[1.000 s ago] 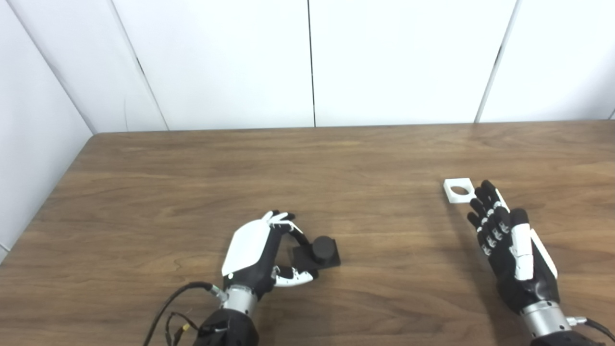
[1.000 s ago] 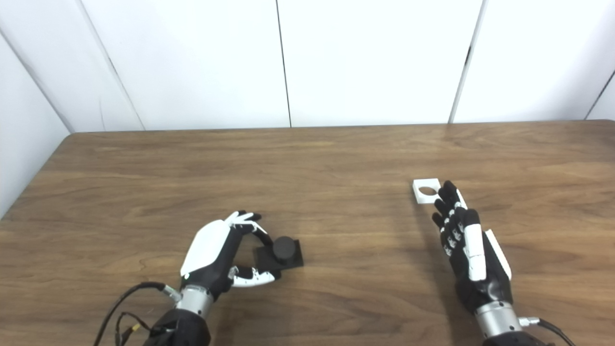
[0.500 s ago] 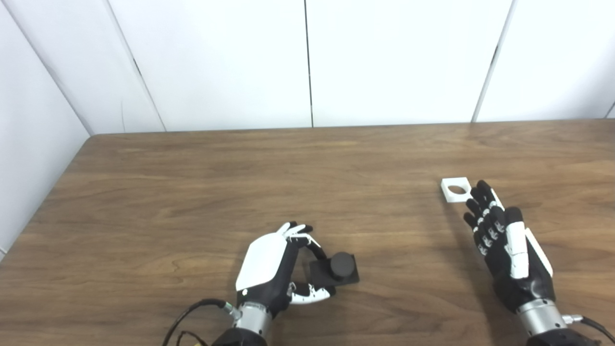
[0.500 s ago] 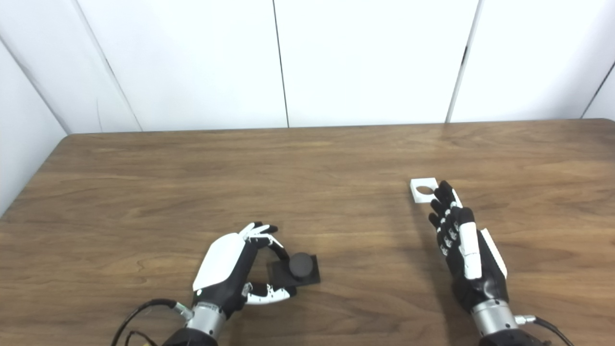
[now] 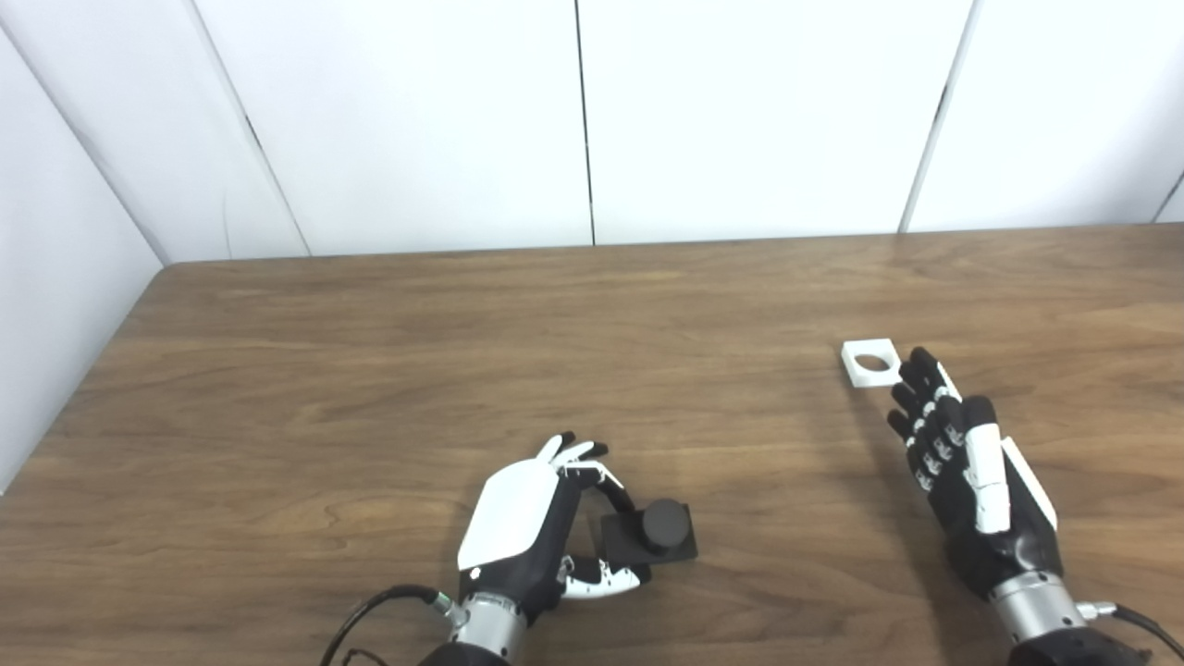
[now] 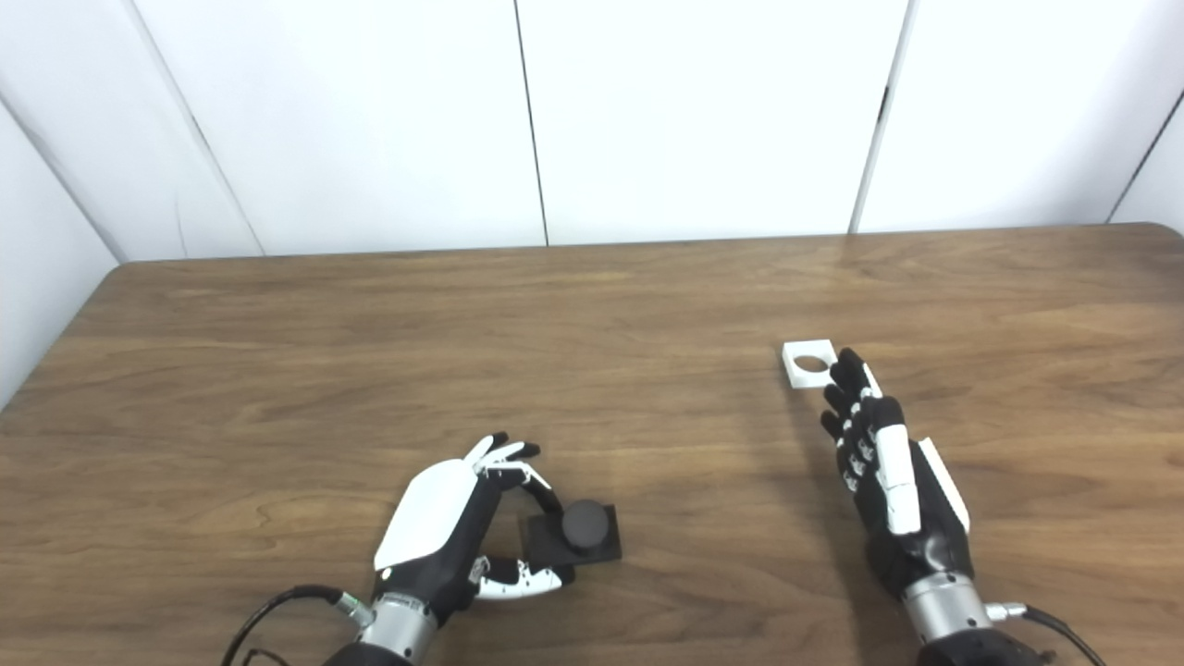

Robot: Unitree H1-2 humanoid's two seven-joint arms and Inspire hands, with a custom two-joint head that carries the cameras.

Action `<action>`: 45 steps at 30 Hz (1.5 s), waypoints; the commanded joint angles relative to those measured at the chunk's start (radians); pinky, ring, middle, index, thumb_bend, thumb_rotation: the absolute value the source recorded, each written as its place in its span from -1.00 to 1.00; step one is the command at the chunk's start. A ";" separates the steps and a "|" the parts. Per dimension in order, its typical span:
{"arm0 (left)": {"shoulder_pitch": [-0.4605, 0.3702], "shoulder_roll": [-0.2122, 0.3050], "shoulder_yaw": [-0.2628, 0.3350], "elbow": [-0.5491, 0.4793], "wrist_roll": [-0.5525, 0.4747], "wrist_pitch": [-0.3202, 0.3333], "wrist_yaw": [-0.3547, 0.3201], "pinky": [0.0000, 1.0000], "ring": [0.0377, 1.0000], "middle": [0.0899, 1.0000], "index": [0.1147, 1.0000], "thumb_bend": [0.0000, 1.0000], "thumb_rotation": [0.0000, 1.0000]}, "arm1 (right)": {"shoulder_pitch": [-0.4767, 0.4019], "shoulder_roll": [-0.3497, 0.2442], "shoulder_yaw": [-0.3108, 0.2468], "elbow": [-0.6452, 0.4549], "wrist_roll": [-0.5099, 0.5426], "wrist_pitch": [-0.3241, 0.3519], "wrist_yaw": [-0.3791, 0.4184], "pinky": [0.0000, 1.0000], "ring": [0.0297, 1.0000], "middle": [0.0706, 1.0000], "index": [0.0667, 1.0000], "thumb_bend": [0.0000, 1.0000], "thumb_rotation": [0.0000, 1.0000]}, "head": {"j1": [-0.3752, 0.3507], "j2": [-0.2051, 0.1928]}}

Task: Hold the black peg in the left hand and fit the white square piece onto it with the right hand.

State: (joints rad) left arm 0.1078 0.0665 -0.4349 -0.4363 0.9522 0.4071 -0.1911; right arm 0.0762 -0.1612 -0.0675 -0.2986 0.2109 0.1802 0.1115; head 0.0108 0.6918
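The white square piece (image 5: 870, 362) is seen flat on the table just beyond the open right hand (image 5: 967, 472), while the black peg (image 5: 652, 535) is loosely cupped, near left, by the left hand (image 5: 532, 532).

Both the left hand (image 5: 523, 532) and right hand (image 5: 971, 481) are black, white-plated, with silver wrists and black cables.

Peg (image 5: 659, 535) left, square piece (image 5: 870, 363) far right

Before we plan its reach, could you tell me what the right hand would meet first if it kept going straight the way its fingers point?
Most likely the white square piece: the right hand points up-left toward it, fingertips right beside its near corner, though height is unclear.
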 commanded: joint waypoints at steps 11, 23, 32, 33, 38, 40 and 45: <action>0.049 0.007 0.003 0.015 -0.024 -0.036 0.020 0.76 0.96 0.74 -0.15 0.01 -0.85 | -0.036 -0.020 -0.019 -0.084 0.007 0.010 0.005 0.99 1.00 1.00 1.00 0.33 1.00 | -0.007 0.006; 0.048 0.010 -0.005 0.024 -0.002 -0.041 0.023 0.72 0.95 0.73 -0.15 0.01 -0.85 | -0.104 -0.075 -0.031 -0.160 -0.136 0.032 -0.029 0.80 0.93 0.89 0.78 0.38 0.09 | -0.012 0.014; 0.047 0.022 -0.024 0.018 0.026 -0.042 0.006 0.76 0.99 0.76 -0.15 0.01 -0.85 | -0.280 -0.276 0.052 -0.138 -0.518 0.024 0.014 0.99 0.99 0.88 0.46 0.77 -0.27 | -0.013 0.020; 0.048 0.022 -0.026 0.017 0.030 -0.039 0.003 0.76 0.99 0.76 -0.15 0.01 -0.85 | -0.298 -0.297 0.061 -0.130 -0.544 0.024 0.026 1.00 1.00 0.89 0.43 0.80 -0.26 | -0.014 0.021; 0.045 0.015 -0.023 0.024 0.029 -0.038 0.005 0.79 0.99 0.76 -0.15 0.01 -0.85 | -0.380 -0.370 0.100 -0.073 -0.608 0.033 0.088 1.00 1.00 0.91 0.31 0.88 -0.37 | -0.020 0.020; 0.045 0.015 -0.022 0.026 0.026 -0.041 0.009 0.79 0.98 0.76 -0.15 0.01 -0.85 | -0.407 -0.386 0.114 -0.038 -0.623 0.034 0.112 1.00 1.00 0.91 0.29 0.90 -0.44 | -0.024 0.018; 0.047 0.015 -0.022 0.023 0.026 -0.038 0.004 0.77 0.98 0.76 -0.15 0.01 -0.85 | -0.473 -0.425 0.162 0.050 -0.670 0.061 0.190 1.00 1.00 0.95 0.25 0.98 -0.55 | -0.026 0.019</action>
State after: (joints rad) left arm 0.1184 0.0811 -0.4474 -0.4232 0.9697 0.3723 -0.1636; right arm -0.3360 -0.5466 0.0984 -0.2427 -0.4406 0.2413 0.2896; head -0.0153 0.7087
